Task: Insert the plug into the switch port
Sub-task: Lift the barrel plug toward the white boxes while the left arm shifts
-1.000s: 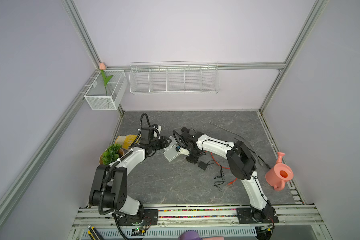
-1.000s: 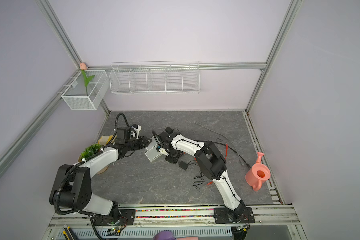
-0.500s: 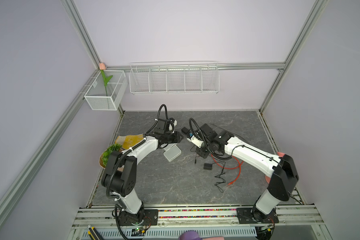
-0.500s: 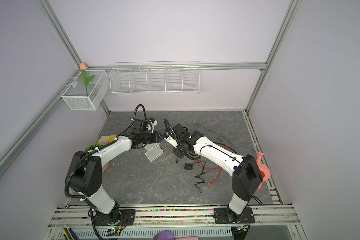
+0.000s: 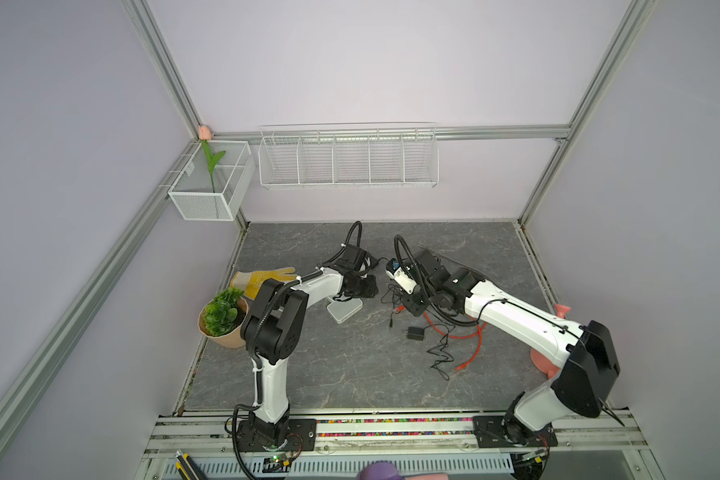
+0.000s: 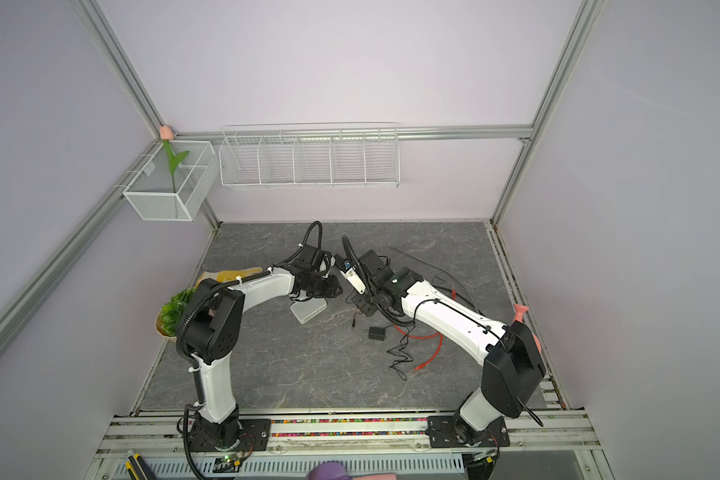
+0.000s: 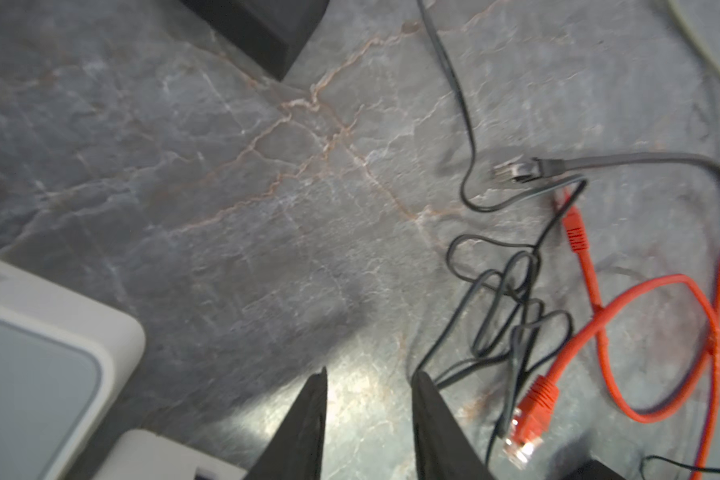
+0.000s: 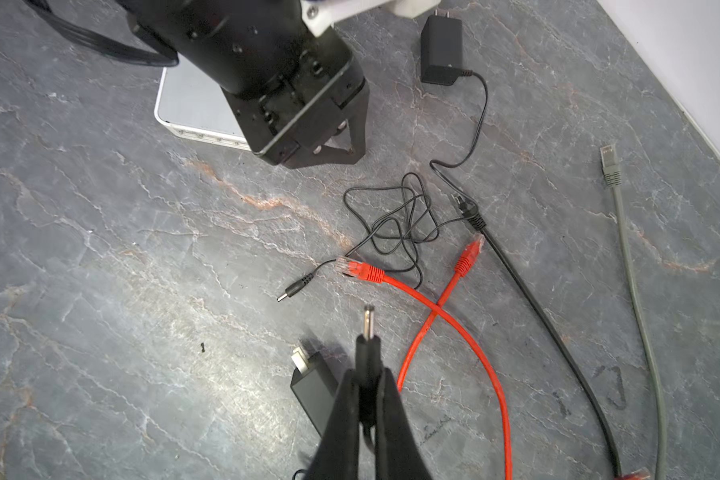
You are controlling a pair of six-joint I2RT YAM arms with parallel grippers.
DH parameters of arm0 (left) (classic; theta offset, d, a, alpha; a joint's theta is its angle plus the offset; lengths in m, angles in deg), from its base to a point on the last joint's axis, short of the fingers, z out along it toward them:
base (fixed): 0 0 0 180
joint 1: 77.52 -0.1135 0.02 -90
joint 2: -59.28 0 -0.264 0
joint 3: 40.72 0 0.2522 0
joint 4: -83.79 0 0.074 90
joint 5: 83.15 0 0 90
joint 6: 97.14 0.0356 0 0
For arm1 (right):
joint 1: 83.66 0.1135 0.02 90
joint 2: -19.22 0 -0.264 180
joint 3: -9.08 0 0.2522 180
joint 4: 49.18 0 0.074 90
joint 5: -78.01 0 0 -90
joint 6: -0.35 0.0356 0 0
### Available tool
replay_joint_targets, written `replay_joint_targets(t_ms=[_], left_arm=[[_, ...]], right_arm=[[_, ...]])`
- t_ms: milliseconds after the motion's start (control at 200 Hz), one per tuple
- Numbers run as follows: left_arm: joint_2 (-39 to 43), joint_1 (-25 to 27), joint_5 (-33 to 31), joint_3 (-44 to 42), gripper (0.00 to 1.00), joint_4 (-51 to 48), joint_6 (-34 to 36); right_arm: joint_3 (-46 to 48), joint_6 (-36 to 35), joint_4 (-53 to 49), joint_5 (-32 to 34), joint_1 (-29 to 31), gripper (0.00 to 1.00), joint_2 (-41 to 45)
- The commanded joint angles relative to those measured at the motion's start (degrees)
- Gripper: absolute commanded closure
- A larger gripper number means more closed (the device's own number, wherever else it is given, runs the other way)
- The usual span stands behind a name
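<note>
The switch (image 5: 344, 311) (image 6: 308, 311) is a flat white box lying on the grey floor. In the right wrist view the switch (image 8: 192, 104) shows a row of ports along its near edge, with the rest hidden behind the left gripper. My right gripper (image 8: 368, 374) (image 5: 410, 309) is shut on a black barrel plug (image 8: 368, 345) whose metal tip points forward, well short of the switch. My left gripper (image 7: 368, 374) (image 5: 373, 287) hovers open beside the switch (image 7: 38, 353), nothing between its fingers.
Loose cables lie between the arms: red network cable (image 8: 454, 316) (image 5: 474, 332), black cable (image 8: 537, 299), grey cable (image 8: 628, 257), a second barrel plug (image 8: 292, 289). Black adapters (image 8: 441, 50) (image 8: 312, 386) (image 5: 415, 333) rest on the floor. Glove (image 5: 262, 276), potted plant (image 5: 221, 311) and pink watering can (image 5: 558, 311) sit at the sides.
The right arm has pulled back to the right, away from the switch, its elbow swinging outward. The left gripper has moved right, past the switch. The switch has stayed put.
</note>
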Motion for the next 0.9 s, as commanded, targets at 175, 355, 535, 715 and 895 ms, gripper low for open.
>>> replay_joint_targets(t_ms=[175,355,535,715,895], left_arm=[[1.50,2.46,-5.32,-2.67,0.63,-2.78,-0.32],[4.92,2.66,-8.47,-8.85,0.64,-1.82,-0.68],[10.25,2.66,-10.41,-13.98,0.64,-1.73,-1.00],[17.51,2.70,-11.72,-20.22,0.64,-1.93,-1.39],[26.20,2.22,-13.22,-25.25,0.65,-4.12,-2.09]], right_arm=[[0.68,0.74,2.78,0.28,-0.16,0.94,1.71],[0.39,0.48,2.97,-0.05,-0.15,0.93,0.98],[0.14,0.56,3.13,-1.01,-0.14,0.93,0.43],[-0.18,0.50,3.13,-1.80,-0.15,0.94,-0.57],[-0.94,0.30,3.17,-2.72,-0.13,0.94,-3.35]])
